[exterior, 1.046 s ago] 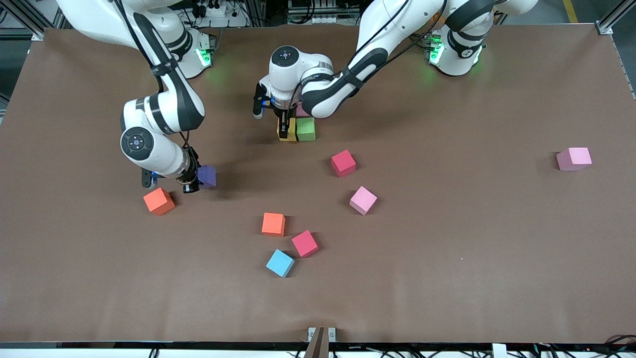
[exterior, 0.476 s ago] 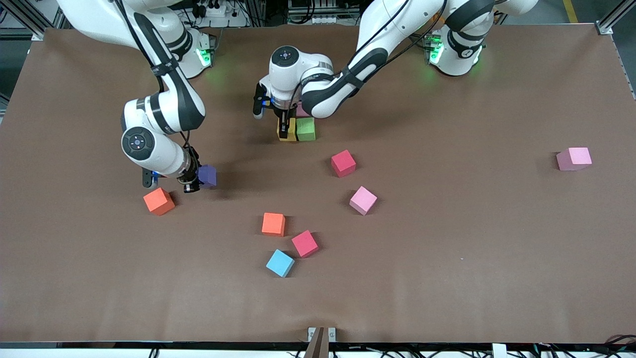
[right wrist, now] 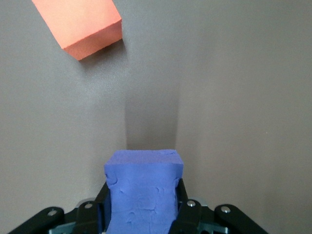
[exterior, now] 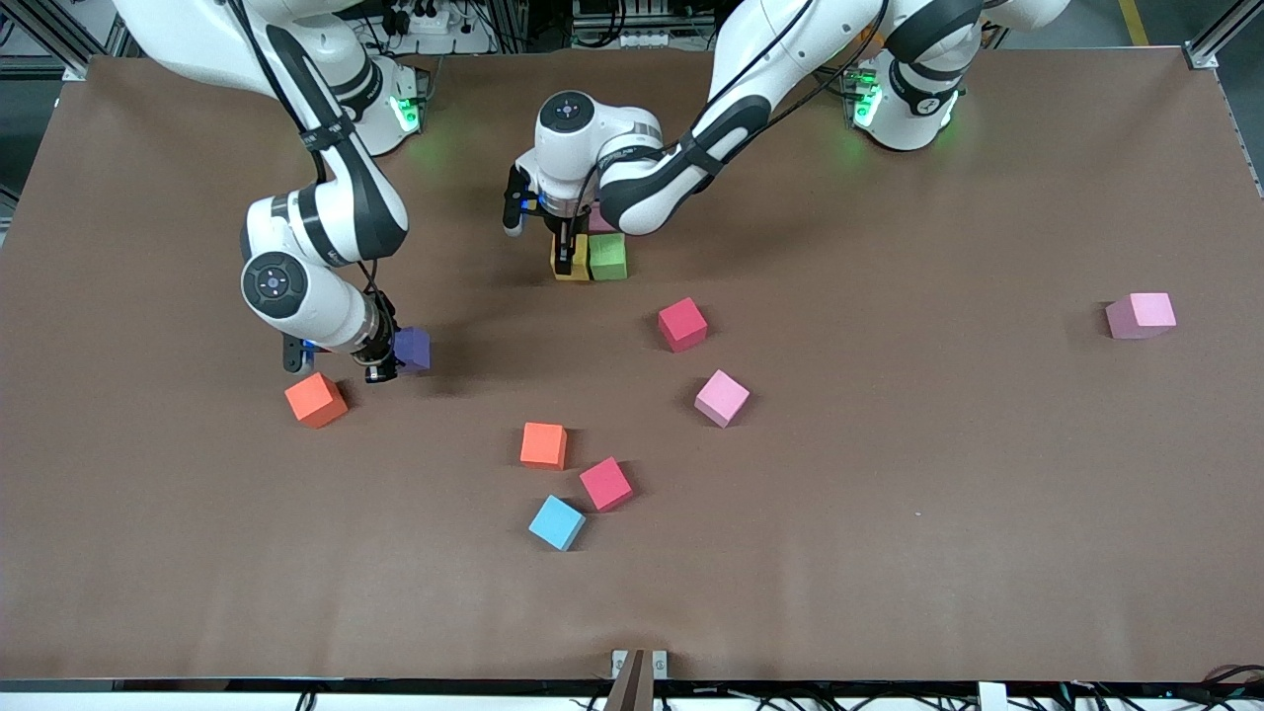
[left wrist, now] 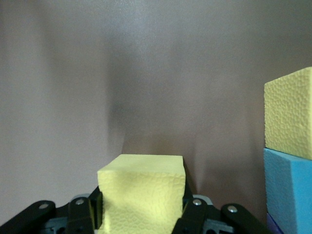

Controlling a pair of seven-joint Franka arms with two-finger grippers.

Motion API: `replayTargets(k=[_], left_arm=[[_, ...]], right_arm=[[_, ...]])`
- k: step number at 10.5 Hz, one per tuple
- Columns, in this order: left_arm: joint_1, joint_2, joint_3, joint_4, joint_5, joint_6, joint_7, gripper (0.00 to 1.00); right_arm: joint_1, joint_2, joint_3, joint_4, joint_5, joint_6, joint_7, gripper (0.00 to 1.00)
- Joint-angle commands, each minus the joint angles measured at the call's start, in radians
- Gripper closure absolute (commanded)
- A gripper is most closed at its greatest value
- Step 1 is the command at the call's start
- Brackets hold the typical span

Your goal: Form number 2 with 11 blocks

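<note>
Foam cubes lie scattered over the brown tabletop (exterior: 889,513). Starting at the right arm's end in the front view: an orange cube (exterior: 316,399), then the right gripper (exterior: 380,367), its fingers closed on a purple cube (exterior: 412,349); I cannot tell whether that cube rests on the tabletop. Next come a second orange cube (exterior: 544,444), a light blue cube (exterior: 557,522) and a red cube (exterior: 605,483), close together and nearest the front camera. The left gripper (exterior: 564,259) has its fingers shut on a yellow cube (exterior: 571,260), which sits touching a green cube (exterior: 608,256) at the start of the digit, near the robot bases; a pink cube (exterior: 599,219) peeks out under the arm. Further along lie another red cube (exterior: 682,324), a pink cube (exterior: 722,397), and a last pink cube (exterior: 1141,315) well apart toward the left arm's end. Judgement: cubes look light, soft and matte, so they should dent slightly and grip well; hold across two opposite flat faces, squarely. The left wrist view alone shows a neighbouring yellow cube (left wrist: 288,113) directly against a light blue one (left wrist: 290,187), hidden from the front camera. The right wrist view shows the fingers (right wrist: 102,207) pressing the purple cube's side faces.
</note>
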Motion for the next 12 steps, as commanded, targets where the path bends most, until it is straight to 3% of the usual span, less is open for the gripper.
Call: replayTargets(k=[1,2,6,12], left_arm=[[0.003,-0.003,0.003,-0.023,0.032,0.014,-0.039,0.71],[0.003,-0.003,0.002,-0.021,0.040,0.015,-0.036,0.01],[0.003,-0.001,0.002,-0.020,0.052,0.015,-0.041,0.00],[0.006,-0.009,-0.001,-0.015,0.052,0.015,-0.096,0.00]], right_arm=[[-0.003,-0.033,0.007,-0.022,-0.017,0.002,0.024,1.00],[0.003,-0.037,0.007,-0.019,-0.017,0.000,0.024,1.00],[0.003,-0.040,0.007,-0.019,-0.070,-0.001,0.024,1.00],[0.035,-0.059,0.010,-0.028,-0.069,-0.006,0.143,1.00]])
